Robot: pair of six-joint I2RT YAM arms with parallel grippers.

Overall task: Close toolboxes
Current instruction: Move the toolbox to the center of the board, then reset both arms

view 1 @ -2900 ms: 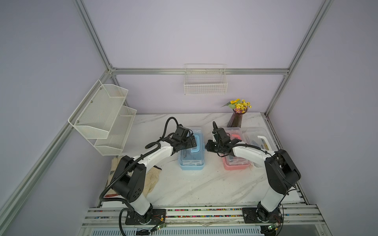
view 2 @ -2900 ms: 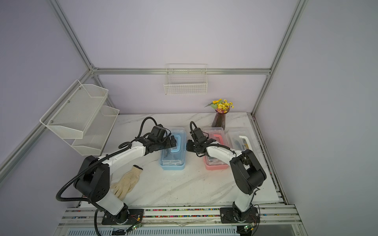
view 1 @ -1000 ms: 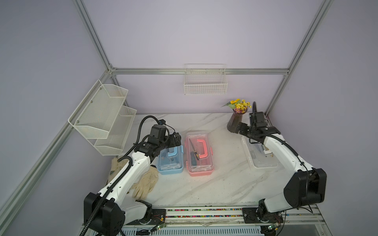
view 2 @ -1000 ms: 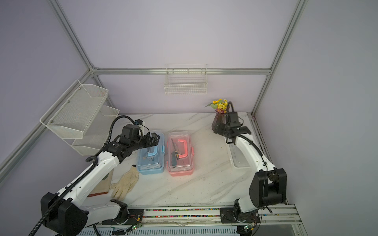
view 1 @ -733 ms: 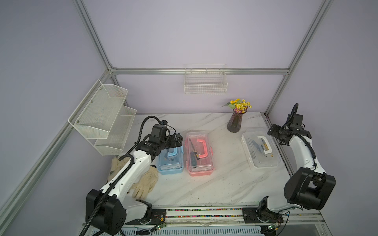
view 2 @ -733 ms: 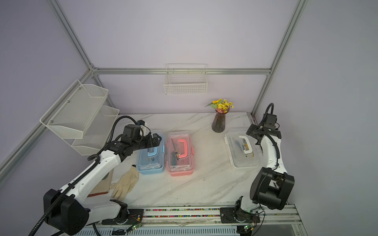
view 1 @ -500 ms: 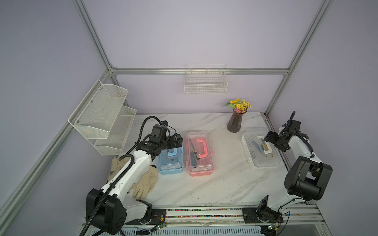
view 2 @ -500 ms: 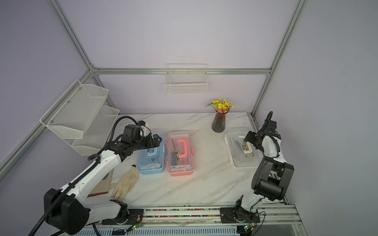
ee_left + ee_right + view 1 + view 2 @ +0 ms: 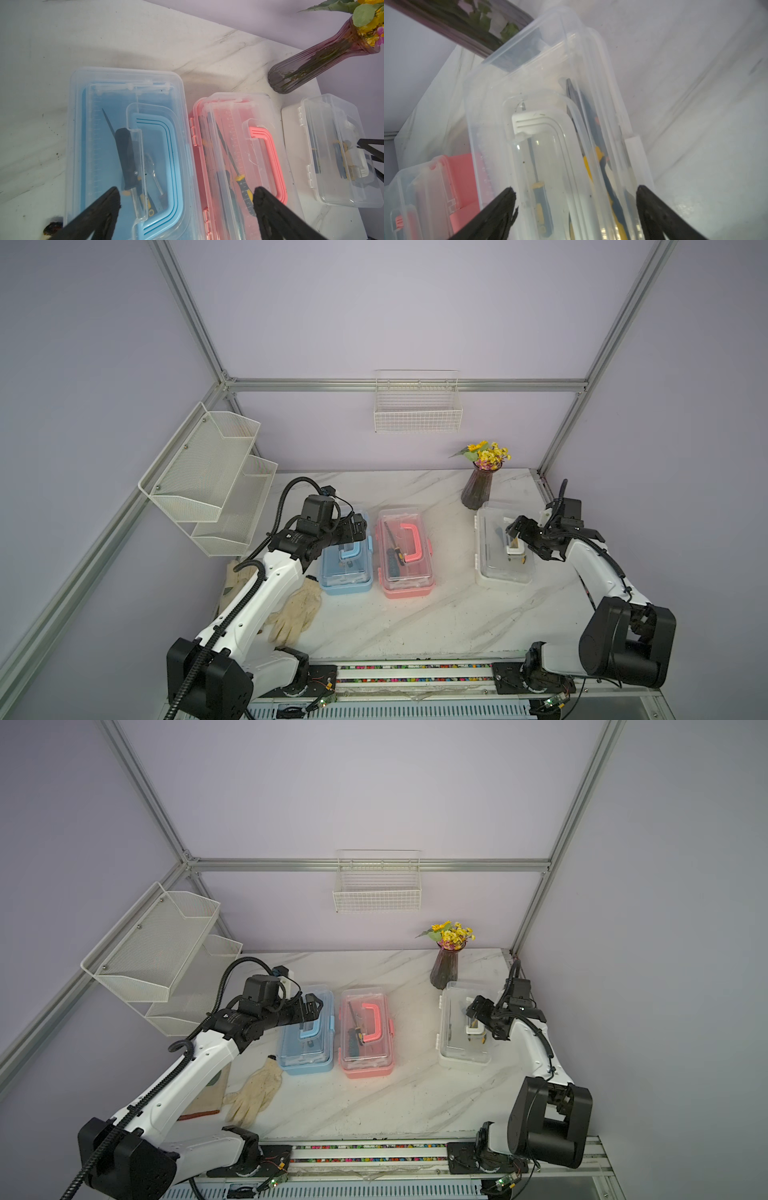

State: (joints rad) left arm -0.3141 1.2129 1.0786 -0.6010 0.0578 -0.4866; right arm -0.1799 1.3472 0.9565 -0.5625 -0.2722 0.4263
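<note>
Top views both show the blue toolbox [image 9: 345, 572] and pink toolbox [image 9: 405, 576] side by side left of centre, lids down, further left than three seconds back. Over the blue one the left gripper [image 9: 359, 531] still hovers wide open and empty. The right gripper [image 9: 515, 533], a second ago up by the far vase [image 9: 478, 489], now hangs open, holding nothing, over the white toolbox [image 9: 494, 568] on the right. That box is probably next.

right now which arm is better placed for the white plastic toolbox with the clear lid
Right: the right gripper hangs open over the white plastic toolbox; the left gripper is over the blue plastic toolbox.
</note>
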